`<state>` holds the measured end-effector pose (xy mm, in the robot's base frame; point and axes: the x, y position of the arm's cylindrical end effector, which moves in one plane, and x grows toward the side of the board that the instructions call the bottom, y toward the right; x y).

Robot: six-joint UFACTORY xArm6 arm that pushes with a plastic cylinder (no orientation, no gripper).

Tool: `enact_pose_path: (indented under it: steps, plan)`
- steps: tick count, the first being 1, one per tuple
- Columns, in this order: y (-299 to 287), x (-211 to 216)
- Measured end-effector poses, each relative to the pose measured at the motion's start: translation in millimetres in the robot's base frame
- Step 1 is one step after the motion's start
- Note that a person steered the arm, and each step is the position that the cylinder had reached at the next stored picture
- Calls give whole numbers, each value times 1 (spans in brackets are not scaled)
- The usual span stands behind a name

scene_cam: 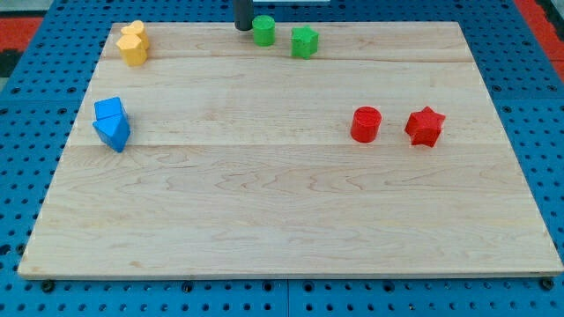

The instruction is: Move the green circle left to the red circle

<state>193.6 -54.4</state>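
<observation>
The green circle (263, 30) stands near the board's top edge, a little left of centre. My tip (243, 27) is right beside it on its left, close to or touching it. The red circle (365, 124) stands in the right half of the board, well below and to the right of the green circle.
A green star-like block (304, 41) sits just right of the green circle. A red star (425, 126) is right of the red circle. Two yellow blocks (133, 44) sit at the top left. Two blue blocks (112, 124) sit at the left edge.
</observation>
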Motion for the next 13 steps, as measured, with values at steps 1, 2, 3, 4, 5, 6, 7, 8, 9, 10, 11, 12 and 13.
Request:
enact_pose_path:
  steps: [1, 2, 3, 4, 5, 6, 7, 8, 9, 10, 11, 12, 13]
  plan:
    - [46, 0]
    - [66, 24]
    - [77, 63]
    - [63, 74]
    - [61, 62]
    - [95, 51]
    - [114, 86]
    - [112, 135]
    - [99, 177]
    - [95, 181]
    - [97, 145]
    - [56, 148]
    - [33, 156]
